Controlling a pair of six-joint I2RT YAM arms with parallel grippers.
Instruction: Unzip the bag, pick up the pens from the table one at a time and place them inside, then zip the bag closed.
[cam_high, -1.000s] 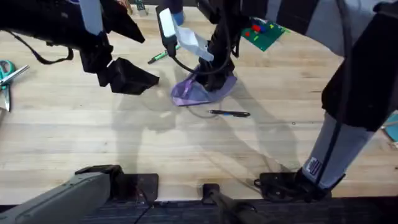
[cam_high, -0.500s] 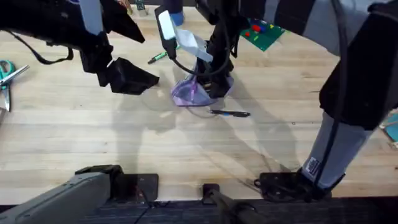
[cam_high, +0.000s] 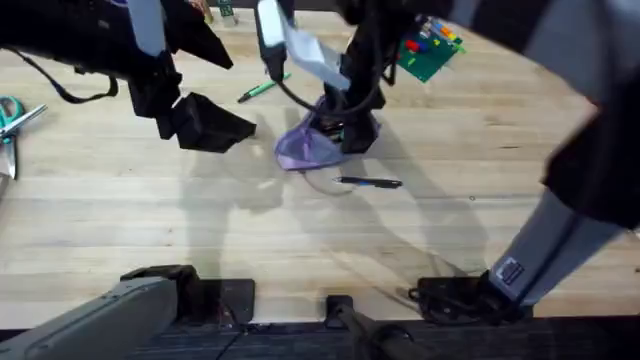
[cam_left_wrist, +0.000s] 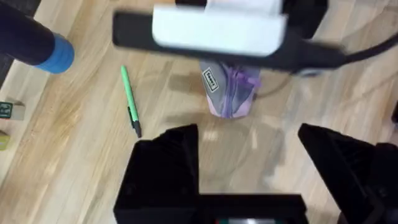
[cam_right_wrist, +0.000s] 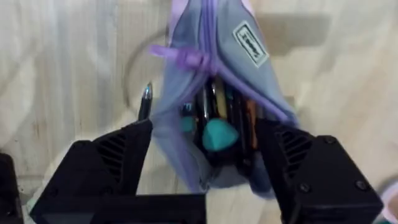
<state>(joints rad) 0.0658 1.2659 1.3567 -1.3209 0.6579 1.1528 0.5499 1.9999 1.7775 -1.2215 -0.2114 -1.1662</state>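
Note:
The lilac bag (cam_high: 303, 149) lies bunched on the table (cam_high: 300, 240), just beyond the middle. My right gripper (cam_high: 351, 128) is at its right end. In the right wrist view that gripper (cam_right_wrist: 205, 127) is open, its fingers (cam_right_wrist: 112, 162) straddling the bag (cam_right_wrist: 217, 68), whose gaping mouth shows several pens and a teal item inside. A thin dark pen (cam_high: 368, 182) lies just in front of the bag, and a green pen (cam_high: 262, 88) lies behind it to the left. My left gripper (cam_high: 225, 134) hovers open left of the bag, with nothing between its fingers (cam_left_wrist: 165, 168).
Scissors (cam_high: 12, 118) lie at the table's far left edge. A green board with coloured bricks (cam_high: 430, 48) sits at the back right. A blue-tipped dark object (cam_left_wrist: 57, 53) lies beyond the green pen (cam_left_wrist: 129, 107). The right arm's cable hangs over the bag.
My right gripper has opened fully and risen slightly at the bag's end, and the bag has bunched shorter. The right arm's upper part has swung. The left arm and both loose pens have stayed put.

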